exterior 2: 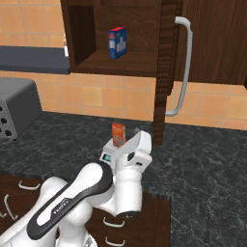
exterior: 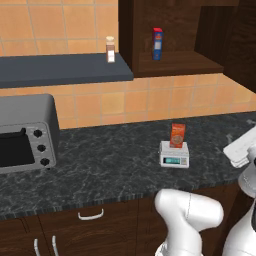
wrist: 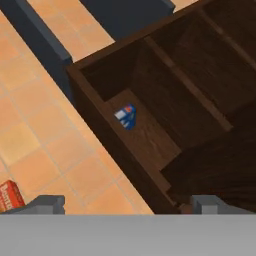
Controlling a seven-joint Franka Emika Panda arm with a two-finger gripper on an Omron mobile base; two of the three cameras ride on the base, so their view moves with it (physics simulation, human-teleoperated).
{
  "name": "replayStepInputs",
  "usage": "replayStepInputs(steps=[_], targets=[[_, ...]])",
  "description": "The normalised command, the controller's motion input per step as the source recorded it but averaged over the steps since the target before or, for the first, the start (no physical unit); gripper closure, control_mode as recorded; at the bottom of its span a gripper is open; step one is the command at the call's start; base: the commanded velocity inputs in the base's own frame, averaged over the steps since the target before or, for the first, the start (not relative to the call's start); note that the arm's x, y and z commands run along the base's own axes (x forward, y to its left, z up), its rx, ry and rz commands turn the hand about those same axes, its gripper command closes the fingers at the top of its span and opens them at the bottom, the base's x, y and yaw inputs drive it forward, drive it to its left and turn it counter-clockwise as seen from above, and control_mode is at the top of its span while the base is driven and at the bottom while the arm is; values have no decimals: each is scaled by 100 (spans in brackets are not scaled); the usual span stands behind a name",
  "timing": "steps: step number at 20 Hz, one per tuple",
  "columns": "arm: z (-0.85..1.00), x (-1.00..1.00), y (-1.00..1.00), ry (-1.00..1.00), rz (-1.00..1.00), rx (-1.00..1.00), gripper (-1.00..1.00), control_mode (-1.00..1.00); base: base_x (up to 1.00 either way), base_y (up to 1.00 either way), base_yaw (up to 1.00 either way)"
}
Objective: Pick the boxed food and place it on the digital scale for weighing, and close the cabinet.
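The boxed food (exterior: 177, 135) (exterior 2: 118, 134), a small orange-red carton, stands upright on the digital scale (exterior: 174, 157) (exterior 2: 107, 157) on the dark counter. It also shows at the lower left of the hand view (wrist: 10, 196). My gripper (wrist: 129, 204) is open and empty. It is raised off the counter and looks up into the cabinet (wrist: 165, 100). The white hand (exterior 2: 134, 153) sits just right of the scale and partly covers it. The cabinet (exterior: 170, 30) is open, its door (exterior 2: 165, 72) swung out with the silver bar handle (exterior 2: 183, 67) on it.
A slim blue carton (exterior: 157, 43) (exterior 2: 117, 42) (wrist: 126, 116) stands on the cabinet shelf. A cream-capped bottle (exterior: 110, 49) sits on the dark grey ledge (exterior: 60, 70). A toaster oven (exterior: 25, 132) is at the counter's left. Drawers (exterior: 91, 215) run below.
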Motion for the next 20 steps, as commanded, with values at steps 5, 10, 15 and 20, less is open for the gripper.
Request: replayStepInputs(steps=[5,10,15,20], targets=[[16,-82,-99,-11,0,4,-100,-100,0,0,0],[23,-65,-83,-16,0,4,-100,-100,0,0,0],[43,-2,-86,-1,0,5,-100,-100,0,0,0],[18,0,-81,-1,0,2,-100,-100,0,0,0]])
